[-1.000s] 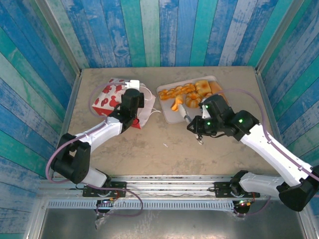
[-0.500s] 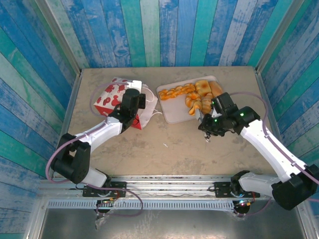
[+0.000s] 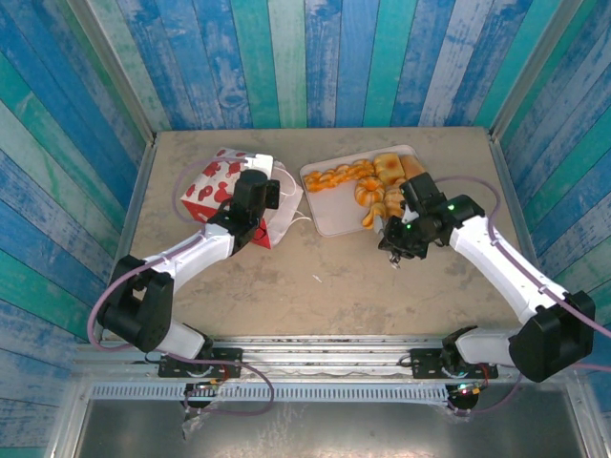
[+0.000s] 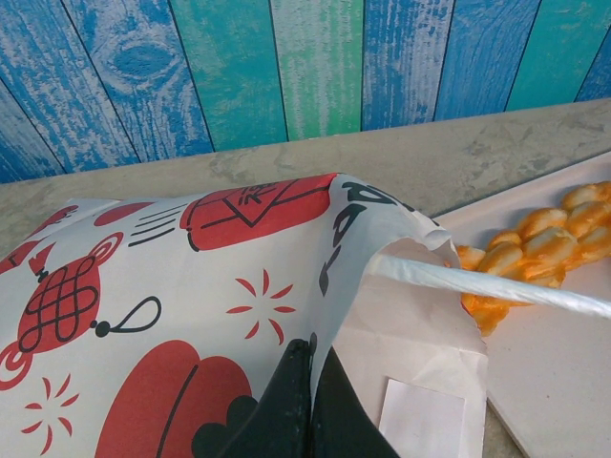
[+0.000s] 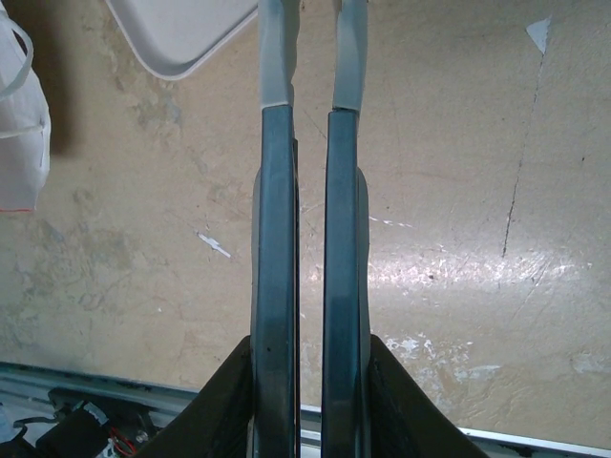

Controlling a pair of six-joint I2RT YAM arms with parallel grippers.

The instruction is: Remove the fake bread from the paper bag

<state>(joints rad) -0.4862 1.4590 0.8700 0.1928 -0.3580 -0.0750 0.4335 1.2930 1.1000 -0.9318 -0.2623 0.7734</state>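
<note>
At the bottom of the right wrist view, we are seeing the right gripper (image 5: 310, 348) clamping a pair of metal tongs (image 5: 277, 239). Its black fingers (image 5: 227, 382) are squeezing the two arms nearly together. The tongs' pale tips are running off the top edge, above the tan table (image 5: 458, 191), and we cannot tell whether they are carrying anything.

Farther in, at the bottom centre of the left wrist view, the left gripper (image 4: 310, 367) is pinching fully closed on a fold of the paper bag (image 4: 191, 286). The bag's red-printed side is facing up, and a white cord handle (image 4: 477, 283) is stretching off to the right.

From overhead, the bag is sitting left of centre, just beside the white tray (image 3: 329, 219). The fake bread (image 3: 385, 169) is lying on that tray, right of centre, with the braided strip (image 3: 336, 176) along its far left edge. Behind everything, the blue and green plank wall (image 3: 315, 57) is filling the top of the frame.
</note>
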